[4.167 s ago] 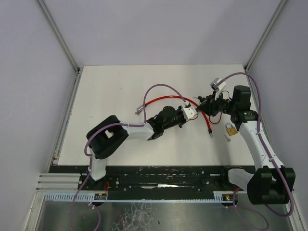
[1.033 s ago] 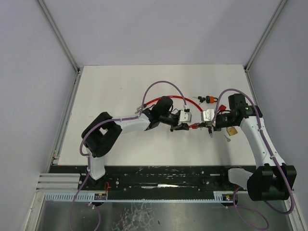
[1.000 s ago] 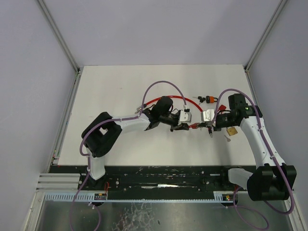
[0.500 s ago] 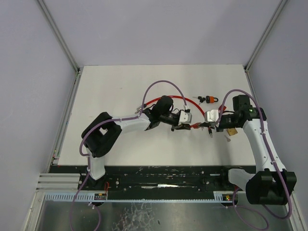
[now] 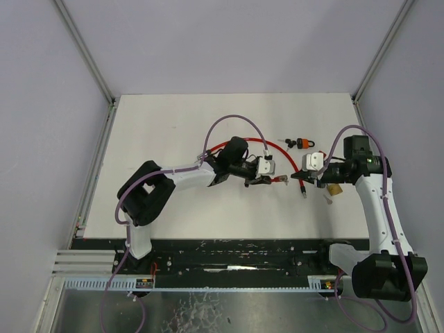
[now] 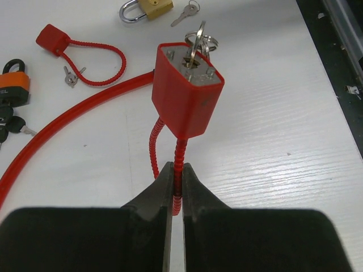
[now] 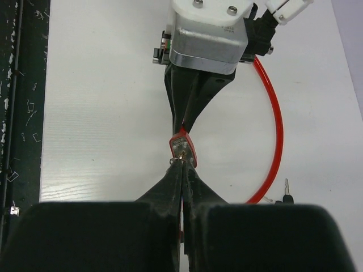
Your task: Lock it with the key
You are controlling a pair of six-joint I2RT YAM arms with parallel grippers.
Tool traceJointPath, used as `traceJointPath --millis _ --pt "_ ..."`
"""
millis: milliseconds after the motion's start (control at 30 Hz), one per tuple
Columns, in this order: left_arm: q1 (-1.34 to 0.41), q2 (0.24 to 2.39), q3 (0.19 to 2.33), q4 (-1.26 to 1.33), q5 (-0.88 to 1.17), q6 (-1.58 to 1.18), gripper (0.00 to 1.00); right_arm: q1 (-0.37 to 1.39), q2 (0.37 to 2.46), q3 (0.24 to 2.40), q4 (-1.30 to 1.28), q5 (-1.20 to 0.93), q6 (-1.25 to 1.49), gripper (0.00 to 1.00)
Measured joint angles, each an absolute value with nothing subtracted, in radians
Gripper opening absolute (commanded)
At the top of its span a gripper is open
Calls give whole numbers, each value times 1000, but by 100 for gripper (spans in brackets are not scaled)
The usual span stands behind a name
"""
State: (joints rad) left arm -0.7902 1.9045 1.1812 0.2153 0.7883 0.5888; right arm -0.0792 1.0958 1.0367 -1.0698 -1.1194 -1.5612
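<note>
Right of the table's (image 5: 159, 132) middle, lifted off the surface between the two arms, hangs the red cable lock (image 6: 184, 96). The left gripper (image 6: 177, 175) is pinched on the ribbed cable (image 6: 180, 150) just below the lock body, and both cable ends run up into that body, so the loop looks closed. A key (image 6: 194, 50) with its ring sits in the cylinder on the far face. The right gripper (image 7: 181, 165) has its fingers pressed together, tips clear above the key end of the lock. In the left wrist view, too, the key shows bare of any finger, so I judge this gripper is holding nothing. By my reading the key is seated and the shackle end is home. Whether the key has been turned cannot be told from these views. What may be left is that turn and drawing the key out. On the table beyond lie a brass padlock (image 6: 153, 5), a small red lock (image 6: 53, 39) on a thin loop, a thick red cable (image 6: 74, 119), and an orange padlock (image 6: 12, 85) far left. Its black band carries white letters ending in "EL", and no other writing is legible.
</note>
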Motion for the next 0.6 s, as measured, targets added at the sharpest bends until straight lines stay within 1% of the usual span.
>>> traceJointPath --millis 33,67,100,133,200,300,400,600 --pt "-790 1905 1181 215 786 589 0 -80 1094 1036 -1065 -1121 -1551 20" --pt "-790 1905 1181 215 785 589 0 -81 1093 1035 -1059 -1122 -1537 30" --pt "-790 1905 1181 215 785 589 0 -81 1090 1026 -1042 -1128 -1525 37" --pt "-790 1905 1181 215 785 589 0 -81 1082 1005 -1018 -1135 -1520 42" --pt "-790 1905 1181 216 785 589 0 -81 1068 953 -976 -1143 -1499 47" --pt "-790 1905 1181 216 785 589 0 -81 1056 881 -914 -1145 -1458 47" --pt "-790 1905 1181 216 785 588 0 -81 1058 868 -875 -1146 -1434 44" --pt "-790 1905 1181 216 785 588 0 -72 1077 868 -823 -1146 -1413 35"
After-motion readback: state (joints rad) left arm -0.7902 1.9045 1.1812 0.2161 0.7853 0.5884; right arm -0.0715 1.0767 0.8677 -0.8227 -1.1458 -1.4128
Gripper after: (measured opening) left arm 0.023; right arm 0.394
